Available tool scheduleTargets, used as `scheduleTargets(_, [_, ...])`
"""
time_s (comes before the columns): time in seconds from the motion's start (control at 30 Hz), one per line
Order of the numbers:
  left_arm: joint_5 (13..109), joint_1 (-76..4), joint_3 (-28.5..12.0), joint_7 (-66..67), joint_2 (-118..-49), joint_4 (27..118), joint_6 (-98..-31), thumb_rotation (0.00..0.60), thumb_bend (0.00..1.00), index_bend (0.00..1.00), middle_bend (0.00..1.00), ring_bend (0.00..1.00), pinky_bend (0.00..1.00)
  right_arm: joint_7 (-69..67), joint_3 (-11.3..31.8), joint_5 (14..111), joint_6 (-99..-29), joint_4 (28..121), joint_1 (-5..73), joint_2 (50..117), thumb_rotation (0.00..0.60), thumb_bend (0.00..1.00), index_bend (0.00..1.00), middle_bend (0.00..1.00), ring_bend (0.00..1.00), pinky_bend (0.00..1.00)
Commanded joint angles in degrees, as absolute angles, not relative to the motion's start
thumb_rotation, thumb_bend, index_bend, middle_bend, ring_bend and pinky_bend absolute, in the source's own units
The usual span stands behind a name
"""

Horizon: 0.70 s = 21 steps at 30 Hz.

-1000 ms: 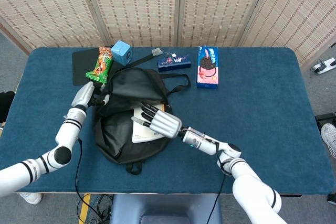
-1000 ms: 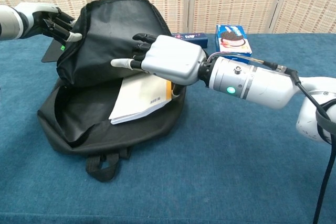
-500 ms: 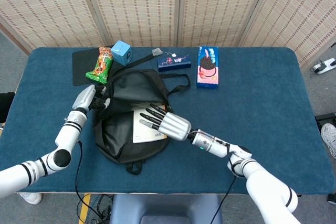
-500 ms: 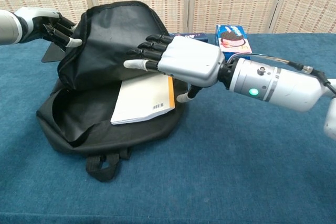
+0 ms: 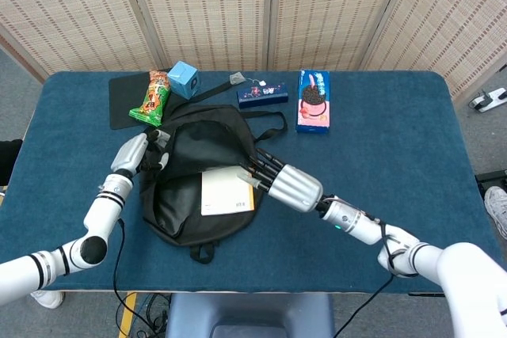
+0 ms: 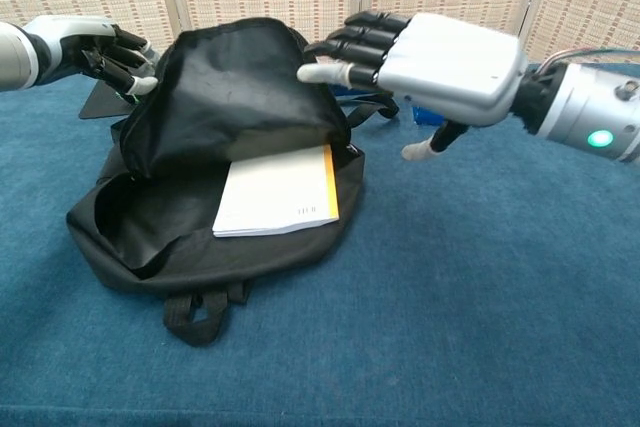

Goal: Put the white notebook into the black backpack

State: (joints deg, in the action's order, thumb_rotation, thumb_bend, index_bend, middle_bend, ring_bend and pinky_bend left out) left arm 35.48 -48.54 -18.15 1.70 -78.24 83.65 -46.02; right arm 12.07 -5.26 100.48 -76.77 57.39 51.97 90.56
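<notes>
The black backpack [image 5: 198, 140] [image 6: 200, 97] lies open at the table's left-centre. Its upper flap is lifted. The white notebook [image 5: 226, 192] [image 6: 277, 193], with an orange edge, lies flat in the opening, partly under the flap. My left hand [image 5: 136, 151] [image 6: 108, 51] is at the flap's left edge, its hold loosened. My right hand [image 5: 287, 183] [image 6: 430, 50] hovers to the right of the bag with fingers spread. It holds nothing and is clear of the notebook.
Along the far side lie a green snack bag [image 5: 153, 97], a light blue box [image 5: 184, 78], a dark blue box [image 5: 262, 93] and a pink cookie box [image 5: 313, 100]. A black flat pad [image 5: 124, 102] lies at the far left. A strap loop [image 6: 196, 313] sticks out toward the front.
My right hand has lifted off the notebook and drawn back to the right and upward. The notebook stays lying in the bag's opening. My left hand has loosened its hold on the flap.
</notes>
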Motion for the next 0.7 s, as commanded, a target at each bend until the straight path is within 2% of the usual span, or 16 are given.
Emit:
scheduleTargets(0.03, [38.04, -47.43, -17.78, 1.84, -78.03, 85.46, -48.62, 0.6, 0.41, 0.24, 0.28, 0.31, 0.29, 14.51, -3.82, 98.74, -78.13, 63.22, 49.0, 84.91, 0.6, 0.0, 0.0, 0.0, 0.0, 0.0])
scheduleTargets(0.23, [41.64, -45.63, -17.48, 1.85, -77.29, 88.24, -52.3, 0.6, 0.36, 0.18, 0.24, 0.28, 0.29, 14.19, -2.12, 97.07, -79.98, 67.08, 45.88, 80.41, 0.6, 0.0, 0.0, 0.0, 0.0, 0.0])
scheduleTargets(0.7, [45.13, -41.79, -15.92, 4.55, -71.67, 95.96, -56.52, 0.6, 0.34, 0.18, 0.24, 0.28, 0.28, 13.1, 0.11, 93.11, -79.27, 74.11, 40.04, 72.35, 0.6, 0.0, 0.0, 0.01, 0.0, 0.0])
